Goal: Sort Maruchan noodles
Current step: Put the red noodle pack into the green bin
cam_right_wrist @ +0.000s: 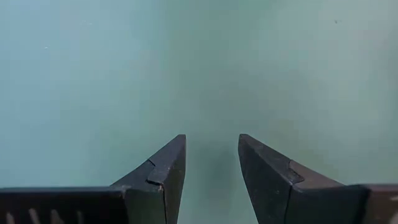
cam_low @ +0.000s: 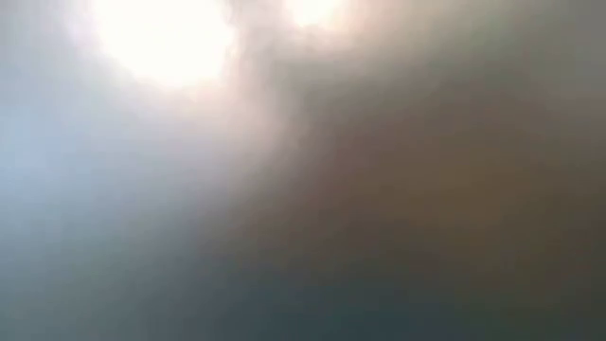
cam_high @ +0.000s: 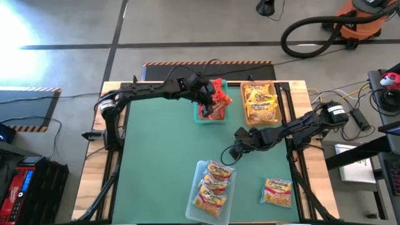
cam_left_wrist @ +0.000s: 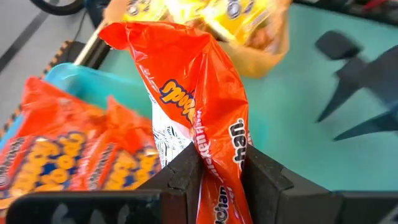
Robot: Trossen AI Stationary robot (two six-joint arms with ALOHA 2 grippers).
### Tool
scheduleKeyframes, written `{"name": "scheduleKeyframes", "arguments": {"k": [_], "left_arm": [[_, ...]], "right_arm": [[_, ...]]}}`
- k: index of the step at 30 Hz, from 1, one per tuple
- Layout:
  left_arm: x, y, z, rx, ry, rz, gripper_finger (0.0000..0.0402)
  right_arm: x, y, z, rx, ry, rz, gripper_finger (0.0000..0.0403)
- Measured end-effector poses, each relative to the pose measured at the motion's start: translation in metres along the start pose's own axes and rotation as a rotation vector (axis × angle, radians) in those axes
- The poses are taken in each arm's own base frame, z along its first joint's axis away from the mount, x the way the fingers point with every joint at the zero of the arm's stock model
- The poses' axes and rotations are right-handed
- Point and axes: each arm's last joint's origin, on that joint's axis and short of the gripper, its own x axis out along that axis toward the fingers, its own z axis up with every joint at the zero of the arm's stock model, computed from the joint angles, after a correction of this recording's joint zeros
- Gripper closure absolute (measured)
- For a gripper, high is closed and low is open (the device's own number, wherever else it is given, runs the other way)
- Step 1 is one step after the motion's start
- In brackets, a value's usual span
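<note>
Your left gripper [cam_left_wrist: 221, 177] is clenched on a red noodle packet [cam_left_wrist: 186, 93], hanging it over the teal bin [cam_high: 201, 117] where other red packets [cam_left_wrist: 68, 155] lie, sorted by colour, while your right gripper [cam_right_wrist: 211, 165] waits parted and empty over the green mat [cam_high: 156, 162]

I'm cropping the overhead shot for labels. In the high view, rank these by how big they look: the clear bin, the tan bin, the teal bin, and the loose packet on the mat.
1. Clear bin, largest.
2. Tan bin.
3. Teal bin: partly hidden by the left gripper and its red packet, so its rank is unsure.
4. Loose packet, smallest.
</note>
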Motion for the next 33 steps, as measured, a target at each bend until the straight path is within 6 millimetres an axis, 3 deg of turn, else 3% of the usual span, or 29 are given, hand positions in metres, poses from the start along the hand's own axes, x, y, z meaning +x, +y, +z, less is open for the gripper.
{"name": "scheduleKeyframes", "arguments": {"k": [13, 19, 28, 33], "left_arm": [[0.009, 0.006, -0.031, 0.267, 0.164, -0.043, 0.0325], [0.009, 0.005, -0.036, 0.286, 0.219, -0.057, 0.0325], [0.010, 0.007, -0.036, 0.079, 0.203, -0.001, 0.0321], [0.010, 0.010, -0.036, -0.047, 0.199, 0.023, 0.0294]], "right_arm": [[-0.001, 0.001, -0.001, -0.008, -0.004, 0.007, 0.0264], [-0.001, 0.001, -0.001, -0.009, -0.003, 0.009, 0.0264], [-0.002, 0.003, -0.003, -0.016, 0.075, 0.073, 0.0264], [-0.011, 0.004, -0.001, -0.024, 0.109, 0.108, 0.0264]]}}
